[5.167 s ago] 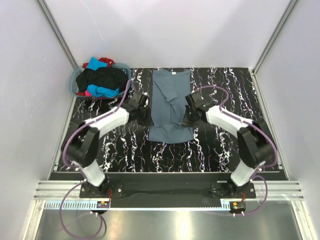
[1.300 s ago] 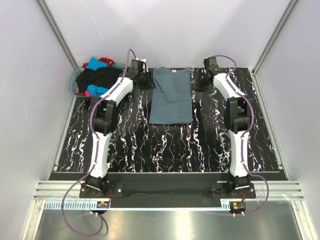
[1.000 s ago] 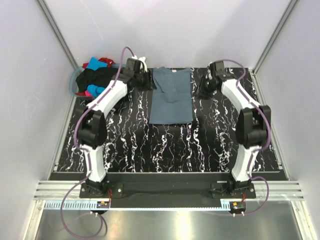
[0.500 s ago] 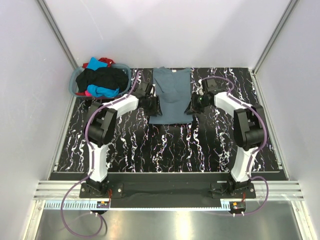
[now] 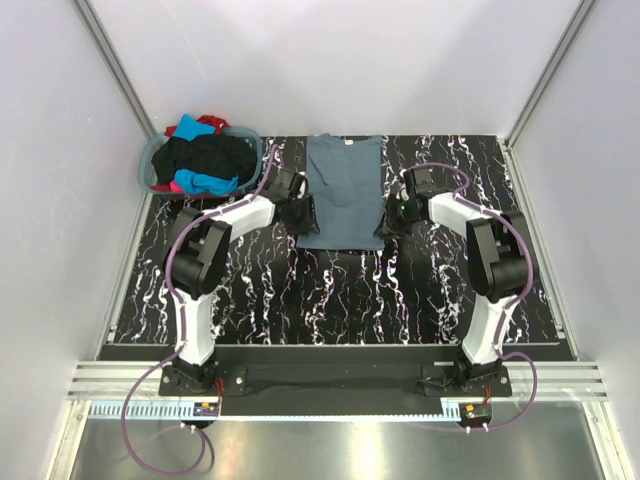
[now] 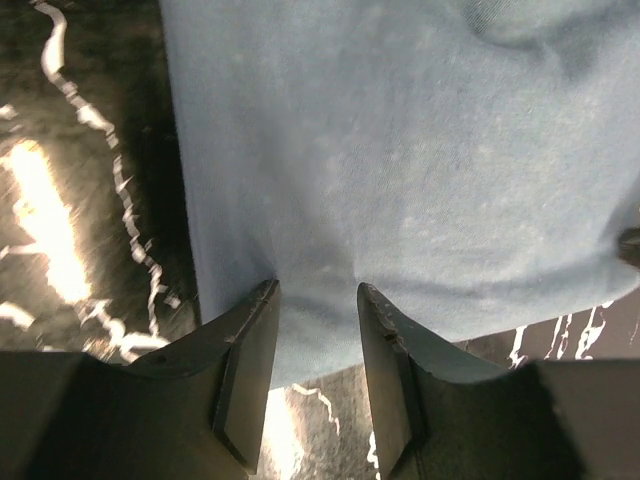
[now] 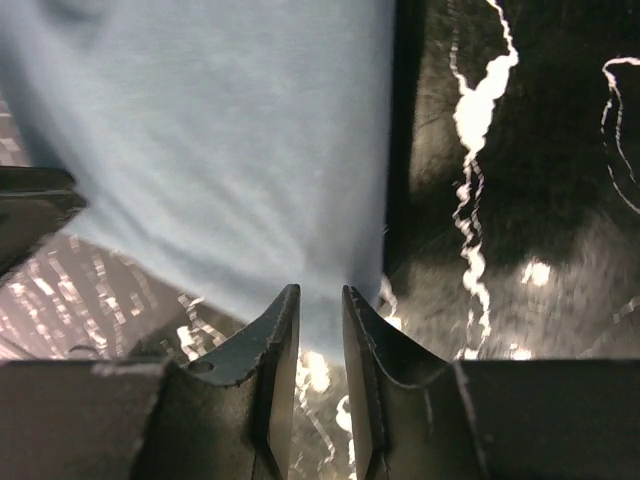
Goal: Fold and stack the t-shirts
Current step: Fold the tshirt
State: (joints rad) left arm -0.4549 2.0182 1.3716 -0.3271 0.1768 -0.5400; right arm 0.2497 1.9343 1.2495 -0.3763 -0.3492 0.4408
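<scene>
Your arms have dropped from the collar to the hem; left gripper (image 6: 315, 300) and right gripper (image 7: 320, 300) pinch the blue-grey t-shirt (image 5: 344, 192); lift evenly.

The overhead view is bright, evenly lit and sharp, with a white glare band on the metal strip (image 5: 330, 420) below the worktop's near edge. Both wrist views are dimmer and soft: the tabletop (image 6: 60, 220) veins flare into blown-out highlights. The near fingers (image 7: 270, 370) are dark and out of focus, and the slate t-shirt (image 6: 400, 160) looks washed pale.
</scene>
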